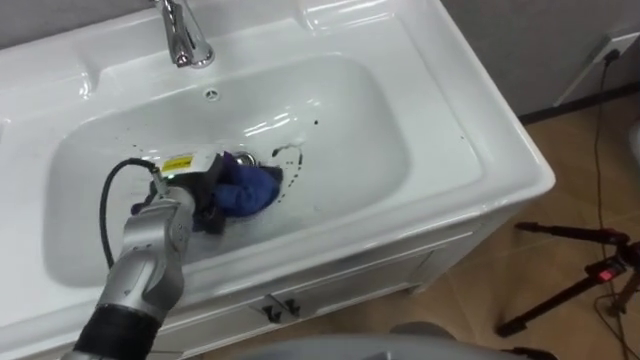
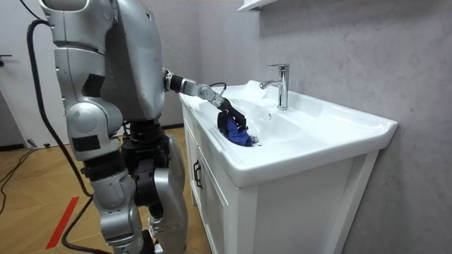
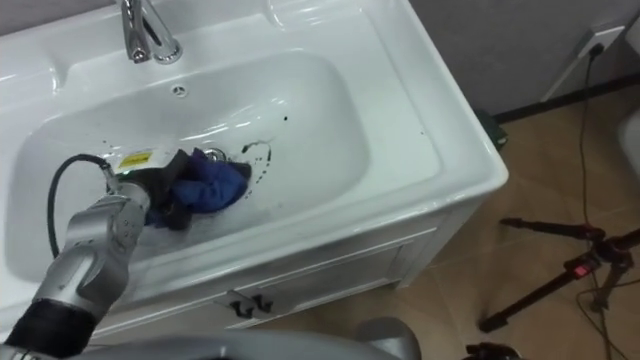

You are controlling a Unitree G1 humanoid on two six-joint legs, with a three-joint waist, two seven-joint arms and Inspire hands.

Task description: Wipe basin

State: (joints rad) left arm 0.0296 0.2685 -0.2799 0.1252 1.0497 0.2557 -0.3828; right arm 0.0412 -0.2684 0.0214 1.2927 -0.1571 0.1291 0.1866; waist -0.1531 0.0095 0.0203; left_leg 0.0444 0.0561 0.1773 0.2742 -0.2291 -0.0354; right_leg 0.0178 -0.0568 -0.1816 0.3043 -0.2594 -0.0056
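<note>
A white basin (image 1: 340,130) is set in a white vanity top, with dark smudges (image 1: 292,153) beside its drain (image 1: 252,158). A bunched blue cloth (image 1: 250,188) lies on the basin floor just in front of the drain. My left hand (image 1: 195,195) reaches in from the lower left and its dark fingers curl round the cloth's left side, pressing it down. From the room view I stand at the vanity's front edge, with the left hand (image 2: 227,113) and the cloth (image 2: 236,134) down in the bowl.
A chrome faucet (image 1: 183,35) stands at the basin's back rim, above an overflow hole (image 1: 211,94). Cabinet doors with dark handles (image 1: 280,308) are below. A black tripod (image 1: 580,270) lies on the wooden floor at the right, near a wall outlet (image 1: 615,48).
</note>
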